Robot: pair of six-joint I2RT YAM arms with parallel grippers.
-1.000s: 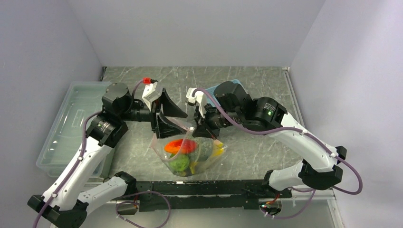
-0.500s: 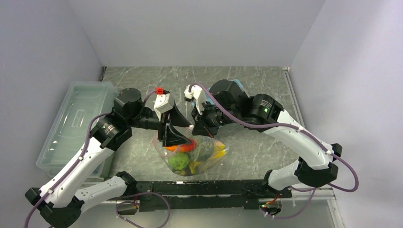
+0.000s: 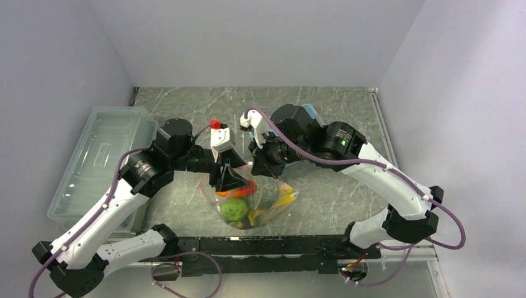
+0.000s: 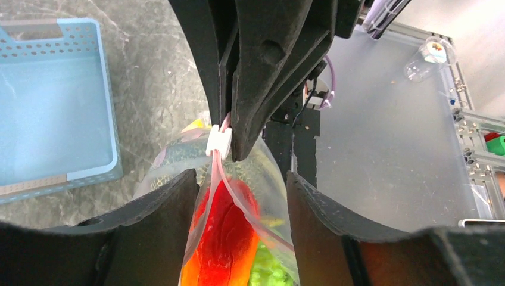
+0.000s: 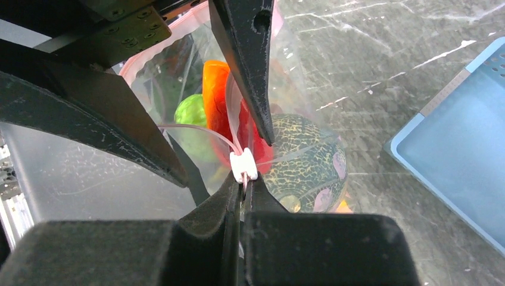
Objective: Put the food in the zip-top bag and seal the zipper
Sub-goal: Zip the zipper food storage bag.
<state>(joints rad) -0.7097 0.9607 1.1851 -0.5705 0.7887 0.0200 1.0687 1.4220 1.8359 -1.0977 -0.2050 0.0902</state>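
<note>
Count: one translucent bin, two arms, two claws, one zip-top bag and one light-blue basket, all on one desk
Food count: four pieces can be told apart through the bag's clear wall, namely one red-orange fruit, one lime-green fruit, one dark green round fruit with netted skin and one yellow banana; whether more lie beneath cannot be told
Zipper: one pale pink zipper along the bag's mouth, carrying one white slider; on the left claw's side of the slider the two strips part
Bin: well to the left of the bag
Left claw: open, one jaw on each side of the bag's mouth, with the zipper running up between them and a gap on either side
Bag: bulging, mouth upward, between the two claws
Right claw: closed, pinching the zipper at the bag's mouth, its tips right against the slider
Basket: behind and to the right of the bag, mostly hidden under the right arm
Left arm: comes in from the bag's left, wrist bent, claw pointing nearly level to the right, at the mouth
Right arm: arches in from the bag's right, elbow raised, claw angled down and left, tips close to the left claw's
</note>
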